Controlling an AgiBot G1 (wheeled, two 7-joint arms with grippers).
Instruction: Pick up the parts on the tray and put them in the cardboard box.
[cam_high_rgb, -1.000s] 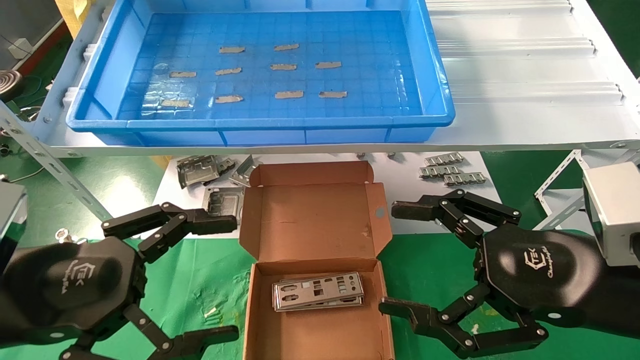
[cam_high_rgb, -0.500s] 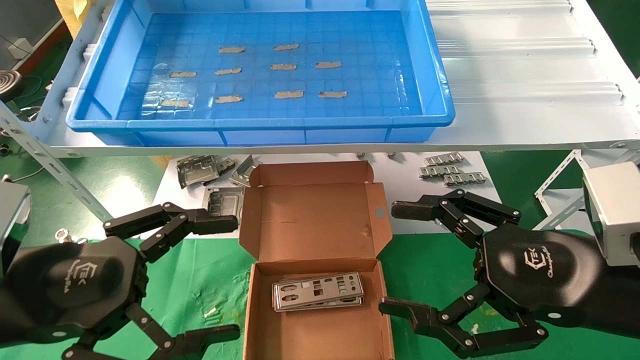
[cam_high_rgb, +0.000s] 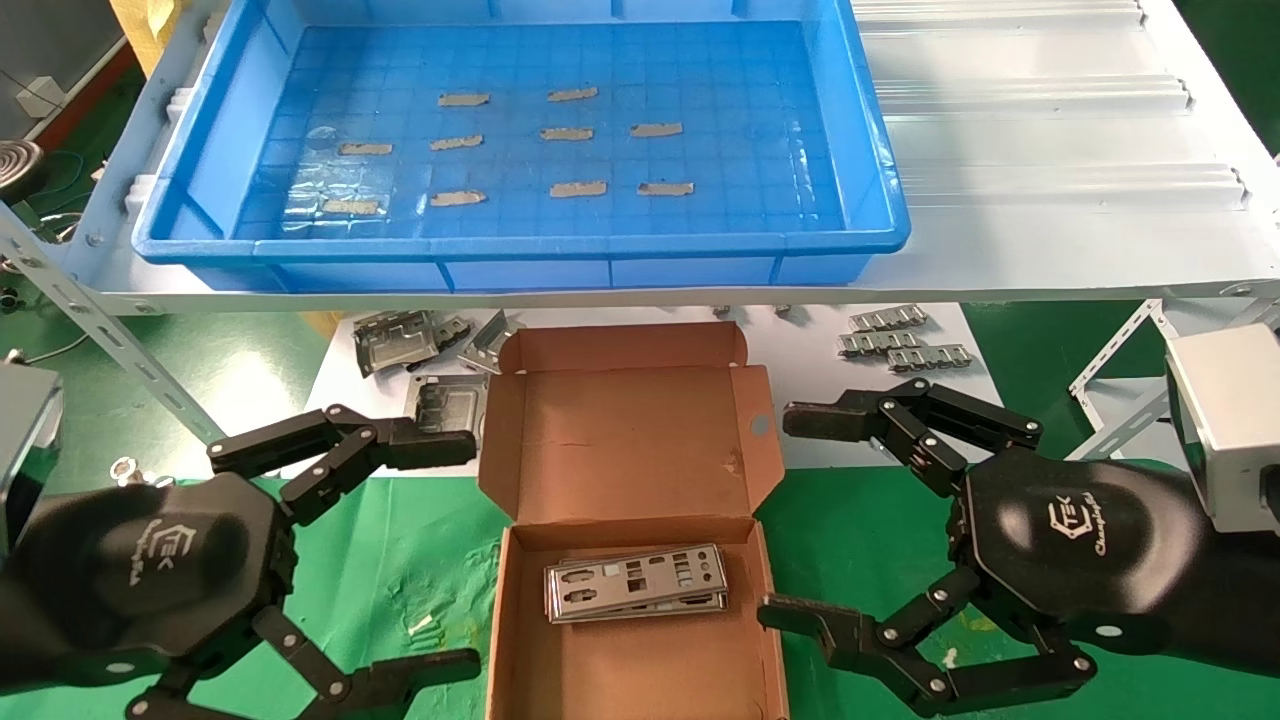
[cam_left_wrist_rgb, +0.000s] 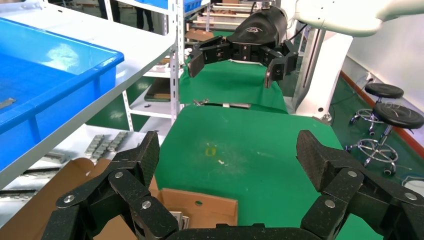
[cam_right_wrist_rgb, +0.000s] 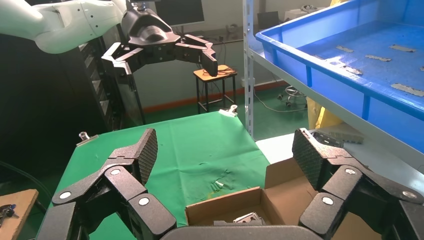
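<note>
Green mat (cam_high_rgb: 400, 560), cardboard box (cam_high_rgb: 640, 440) front cut off

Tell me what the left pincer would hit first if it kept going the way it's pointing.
Probably the right pincer. The left pincer, open, points across the cardboard box, apparently above its walls; nothing else shows in between, though depth is unclear.

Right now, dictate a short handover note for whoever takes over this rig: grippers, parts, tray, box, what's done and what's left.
Left gripper: open, empty, low on the left of the cardboard box.
Right gripper: open, empty, on the box's right.
Blue tray: on the white shelf, only grey tape strips on its floor, no parts visible.
Silver port plates: stacked inside the box, lid open.
Done: tray looks emptied. Left: metal parts visible on the white surface under the shelf.
</note>
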